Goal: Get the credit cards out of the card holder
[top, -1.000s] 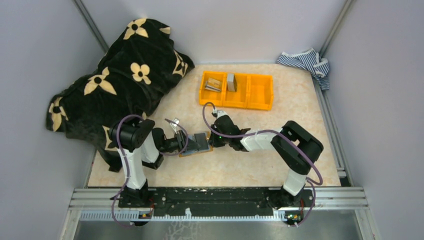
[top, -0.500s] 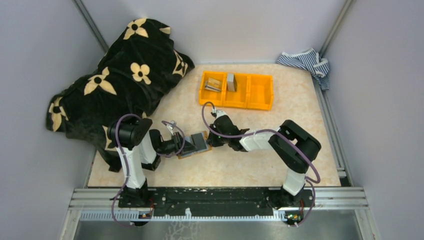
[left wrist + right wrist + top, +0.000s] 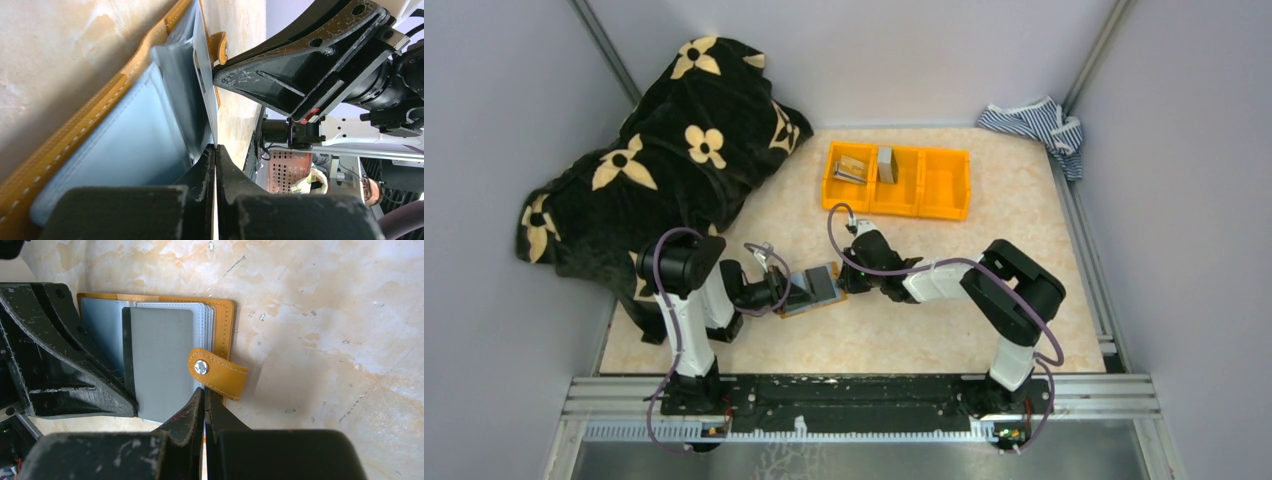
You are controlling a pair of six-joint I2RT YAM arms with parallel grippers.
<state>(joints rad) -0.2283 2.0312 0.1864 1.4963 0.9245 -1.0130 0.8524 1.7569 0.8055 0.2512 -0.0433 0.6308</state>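
1 card [image 3: 160, 360] edge in left end effector [image 3: 216, 148]

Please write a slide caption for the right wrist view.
Open orange-tan leather card holder with a grey plastic card on a marbled beige table; right jaws shut beside its snap tab.

Place: robot lab cell | Signs: plain panel walls [image 3: 484, 100], aluminium rail [image 3: 1114, 397]

Left gripper [image 3: 216, 156] pinching grey card [image 3: 204, 80] edge — card holder [image 3: 115, 145] open, right gripper [image 3: 221, 77] opposite.
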